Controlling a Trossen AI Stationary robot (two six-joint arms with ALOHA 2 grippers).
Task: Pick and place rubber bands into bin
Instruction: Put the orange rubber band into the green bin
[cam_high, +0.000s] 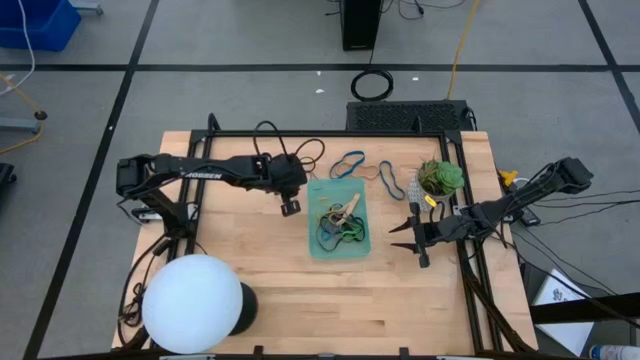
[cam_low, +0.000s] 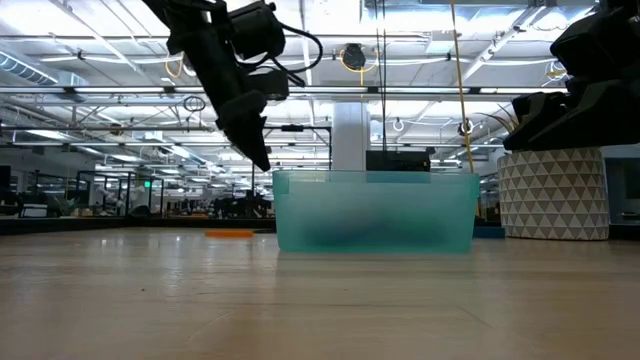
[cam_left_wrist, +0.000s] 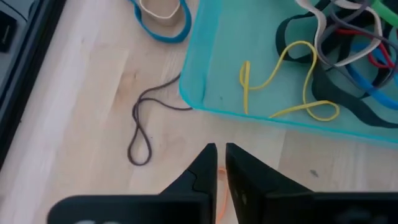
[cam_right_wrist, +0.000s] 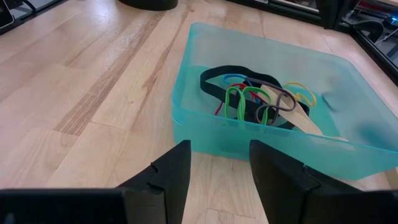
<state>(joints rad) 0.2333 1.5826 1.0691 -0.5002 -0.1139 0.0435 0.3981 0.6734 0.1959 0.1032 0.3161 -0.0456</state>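
Observation:
The teal bin (cam_high: 313, 205) sits mid-table and holds several bands in black, green, blue, red, yellow and tan (cam_right_wrist: 261, 99). My left gripper (cam_high: 290, 208) hovers just left of the bin, above the table (cam_low: 262, 160), its fingers nearly shut and empty over a thin orange rubber band (cam_left_wrist: 219, 182). A dark brown band (cam_left_wrist: 144, 127) lies on the wood at the bin's corner. Blue, tan and orange bands (cam_high: 350, 163) lie beyond the bin. My right gripper (cam_right_wrist: 221, 177) is open and empty, right of the bin (cam_high: 408, 235). A thin orange strand (cam_left_wrist: 219, 182) on the table shows between my left gripper's two fingers (cam_left_wrist: 202, 177), which come from above, slanting down. Only a short piece shows in the narrow gap. The fingers hide the rest of the band and how it lies.
A leafy green ball (cam_high: 440, 178) in a patterned white pot (cam_low: 555, 195) stands at the far right. A large white sphere (cam_high: 195, 303) sits at the near left corner. Bare wood lies in front of the bin (cam_high: 340, 300).

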